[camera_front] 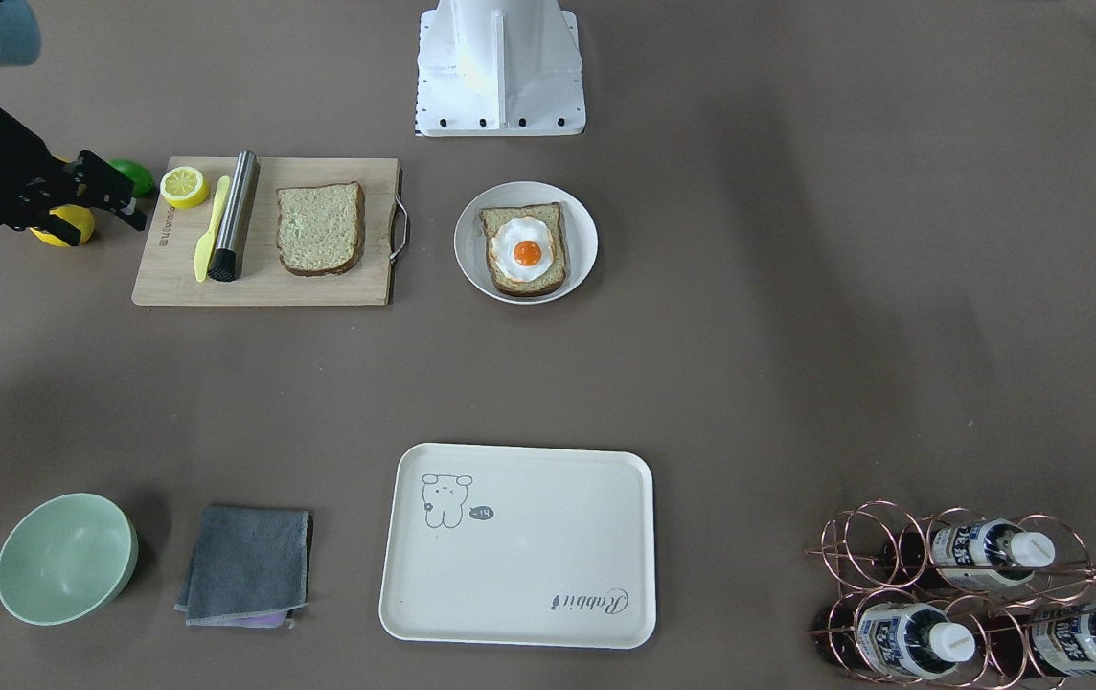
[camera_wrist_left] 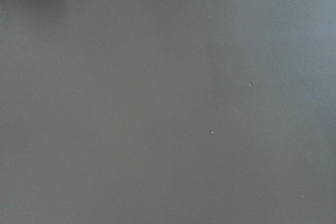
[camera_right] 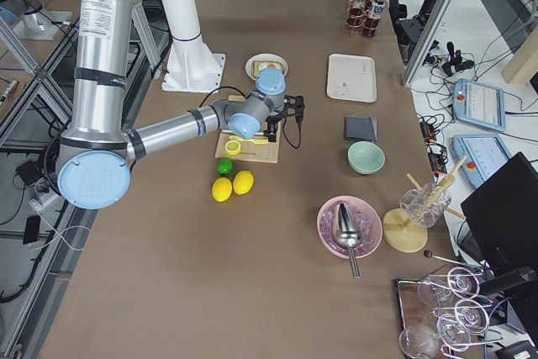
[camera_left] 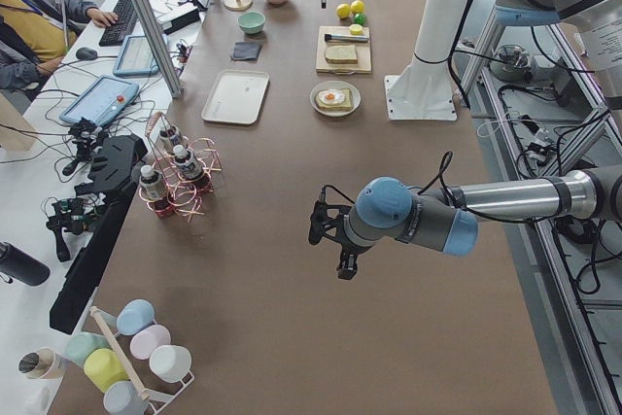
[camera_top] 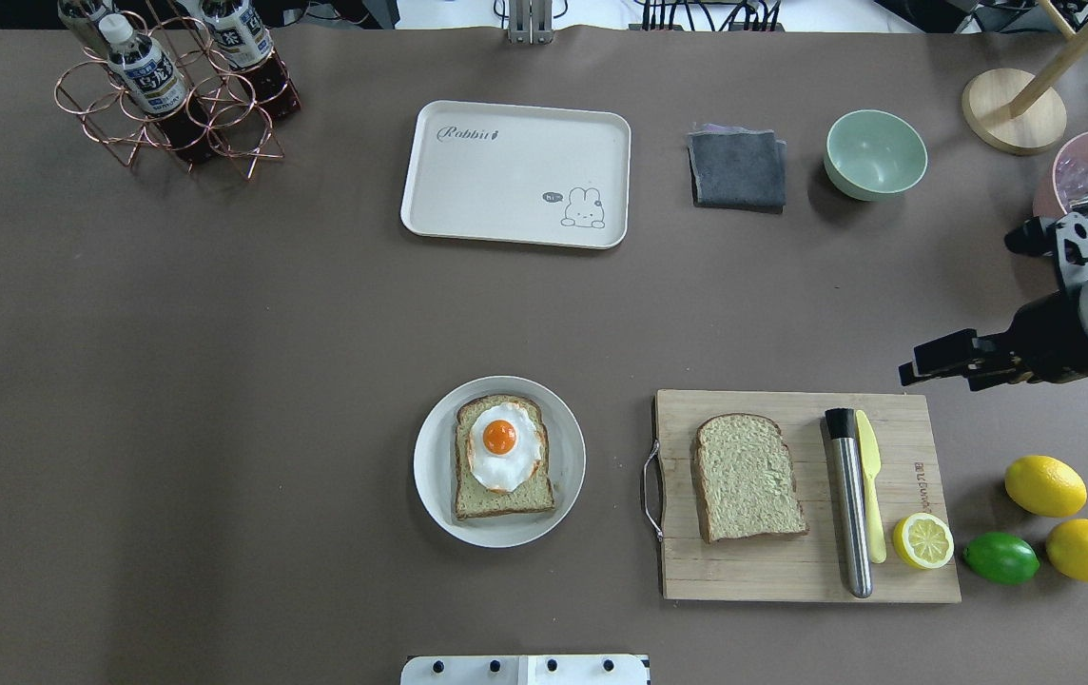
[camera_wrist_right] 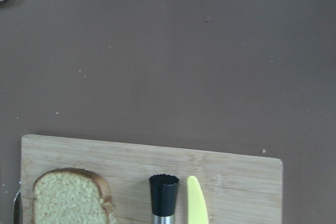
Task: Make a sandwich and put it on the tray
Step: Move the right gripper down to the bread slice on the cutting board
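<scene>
1 word, "Rabbit", marks the tray (camera_front: pixel 529 546); right jaws gape apart, left jaws open too.

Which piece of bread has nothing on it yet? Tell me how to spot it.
Find the wooden cutting board with the metal handle. The bare bread slice lies flat on its handle end, beside a steel cylinder and a yellow knife. Unlike the other slice on the round white dish, it carries no fried egg.
</scene>
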You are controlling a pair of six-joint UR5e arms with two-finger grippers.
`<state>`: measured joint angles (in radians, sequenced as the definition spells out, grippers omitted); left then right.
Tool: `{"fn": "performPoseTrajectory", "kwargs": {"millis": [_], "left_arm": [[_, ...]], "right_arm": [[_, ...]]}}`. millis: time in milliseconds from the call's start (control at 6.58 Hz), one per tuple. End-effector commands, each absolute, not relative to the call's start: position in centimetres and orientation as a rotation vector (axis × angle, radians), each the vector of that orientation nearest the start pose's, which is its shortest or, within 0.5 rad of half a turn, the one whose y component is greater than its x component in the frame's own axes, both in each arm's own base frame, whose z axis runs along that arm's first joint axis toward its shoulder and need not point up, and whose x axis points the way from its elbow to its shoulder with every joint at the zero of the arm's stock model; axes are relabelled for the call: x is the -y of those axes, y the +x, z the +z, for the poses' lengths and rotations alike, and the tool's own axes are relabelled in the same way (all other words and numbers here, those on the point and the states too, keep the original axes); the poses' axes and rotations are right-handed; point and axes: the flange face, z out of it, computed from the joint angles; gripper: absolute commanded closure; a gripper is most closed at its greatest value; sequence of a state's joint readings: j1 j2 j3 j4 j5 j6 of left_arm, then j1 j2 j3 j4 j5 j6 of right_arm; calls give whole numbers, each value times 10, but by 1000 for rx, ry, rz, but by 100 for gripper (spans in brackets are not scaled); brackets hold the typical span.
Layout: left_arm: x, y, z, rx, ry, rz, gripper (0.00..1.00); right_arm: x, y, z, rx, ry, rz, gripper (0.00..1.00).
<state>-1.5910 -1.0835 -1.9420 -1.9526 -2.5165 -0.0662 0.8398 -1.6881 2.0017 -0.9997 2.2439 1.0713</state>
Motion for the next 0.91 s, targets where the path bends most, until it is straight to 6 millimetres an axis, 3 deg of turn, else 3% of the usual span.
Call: {"fn": "performPoseTrajectory", "kwargs": {"millis": [0,304,456,760], "left_arm": [[310,-59,618,-939,231,53,2],[311,-59,618,-938,227,47,2],[311,-59,618,-940,226,46,2],[314,-59,622,-938,223,44,2]], "right_arm": [[336,-316,396,1053,50,34,4],[305,-374,378,1053,55,56,10],[299,-390,384,1038,53,46,18],[297,-403,389,1033,34,28,25]]}}
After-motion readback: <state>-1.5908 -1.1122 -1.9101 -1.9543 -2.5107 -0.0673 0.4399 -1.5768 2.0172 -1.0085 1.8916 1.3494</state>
